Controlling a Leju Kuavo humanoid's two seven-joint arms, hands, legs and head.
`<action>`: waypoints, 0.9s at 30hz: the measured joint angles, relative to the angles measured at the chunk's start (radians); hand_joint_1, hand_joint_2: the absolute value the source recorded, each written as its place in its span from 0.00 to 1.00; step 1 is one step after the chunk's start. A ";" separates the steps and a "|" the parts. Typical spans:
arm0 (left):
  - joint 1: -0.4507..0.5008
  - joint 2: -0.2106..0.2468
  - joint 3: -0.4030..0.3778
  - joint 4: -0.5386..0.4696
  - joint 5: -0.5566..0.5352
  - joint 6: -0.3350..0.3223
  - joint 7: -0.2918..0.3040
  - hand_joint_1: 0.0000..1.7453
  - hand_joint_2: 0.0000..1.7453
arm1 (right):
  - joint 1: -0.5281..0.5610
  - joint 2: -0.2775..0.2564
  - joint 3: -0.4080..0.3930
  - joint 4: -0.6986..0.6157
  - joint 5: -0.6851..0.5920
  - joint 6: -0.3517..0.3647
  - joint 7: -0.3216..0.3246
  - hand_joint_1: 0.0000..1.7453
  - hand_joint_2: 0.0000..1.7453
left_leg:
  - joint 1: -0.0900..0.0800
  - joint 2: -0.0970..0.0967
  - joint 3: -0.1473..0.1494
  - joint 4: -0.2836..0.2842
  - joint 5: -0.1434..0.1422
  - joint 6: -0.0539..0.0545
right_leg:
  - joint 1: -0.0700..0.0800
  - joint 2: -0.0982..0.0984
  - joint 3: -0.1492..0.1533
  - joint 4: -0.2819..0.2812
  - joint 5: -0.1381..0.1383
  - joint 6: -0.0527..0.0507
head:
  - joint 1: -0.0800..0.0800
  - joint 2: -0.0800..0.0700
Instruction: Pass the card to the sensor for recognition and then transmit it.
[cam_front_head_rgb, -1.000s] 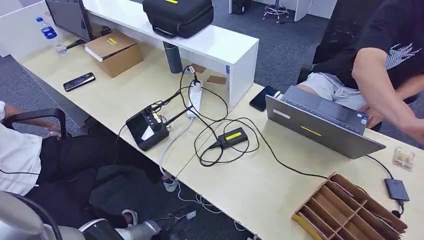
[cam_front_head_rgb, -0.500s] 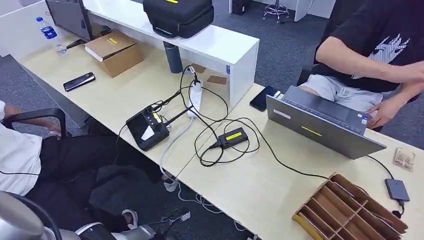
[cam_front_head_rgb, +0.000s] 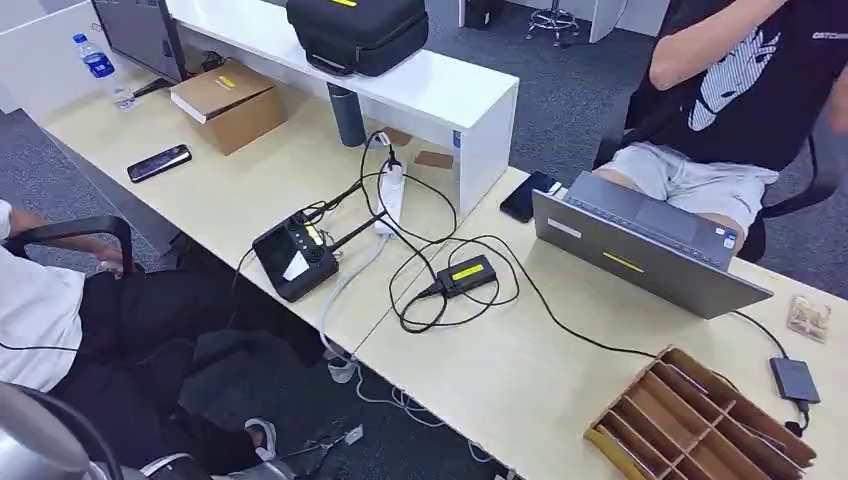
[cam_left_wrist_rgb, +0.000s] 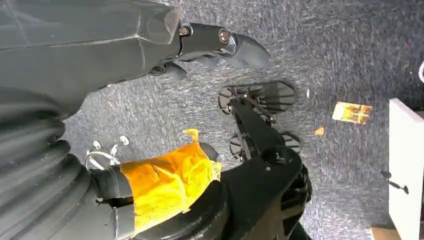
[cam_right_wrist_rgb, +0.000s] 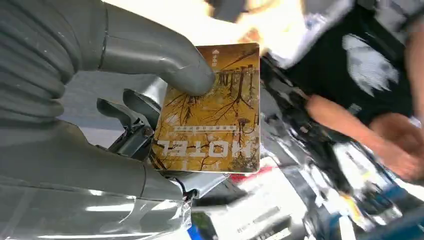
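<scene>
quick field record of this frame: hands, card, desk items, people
right hand: holds the card, thumb pressed on its face
card: yellow, printed HOTEL
left hand: holds nothing, hangs over grey carpet
desk: laptop, wooden divider tray, black device with yellow label, power strip
people: one seated behind the laptop, one at the left edge

Light wooden desk (cam_front_head_rgb: 250, 190), long, with a white raised shelf (cam_front_head_rgb: 440, 85) along its far side. On the shelf: black zipped carry case (cam_front_head_rgb: 357, 30). On the desk: brown cardboard box (cam_front_head_rgb: 228, 104); black smartphone (cam_front_head_rgb: 158, 163); blue-capped plastic water bottle (cam_front_head_rgb: 96, 62); dark grey cylindrical flask (cam_front_head_rgb: 346, 116); white power strip (cam_front_head_rgb: 389, 196); grey open laptop (cam_front_head_rgb: 645, 250); brown slotted cardboard organiser (cam_front_head_rgb: 700, 420), near edge. Seated beyond the laptop: person in a black printed T-shirt (cam_front_head_rgb: 760, 80). Grey carpet floor (cam_left_wrist_rgb: 350, 55).
</scene>
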 joint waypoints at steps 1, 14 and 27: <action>0.001 0.000 0.002 0.000 0.003 0.000 0.000 0.00 1.00 | 0.023 -0.012 -0.018 -0.006 0.000 0.022 0.004 1.00 1.00 | 0.000 0.000 0.000 0.000 0.000 0.000 | 0.000 0.000 0.000 0.000 0.000 0.000 | 0.000 0.000; 0.006 0.006 0.027 0.006 0.016 -0.002 -0.001 0.00 1.00 | 0.164 -0.196 -0.106 -0.056 -0.051 0.315 0.034 1.00 1.00 | 0.000 0.000 0.000 0.000 0.000 0.000 | 0.000 0.000 0.000 0.000 0.000 0.000 | 0.000 0.000; 0.002 0.008 0.027 0.006 -0.002 -0.012 0.003 0.00 1.00 | -0.003 -0.254 0.083 0.045 0.057 0.390 0.161 1.00 1.00 | 0.000 0.001 0.000 0.000 0.000 0.000 | 0.000 0.001 0.000 0.000 0.000 0.000 | 0.000 0.000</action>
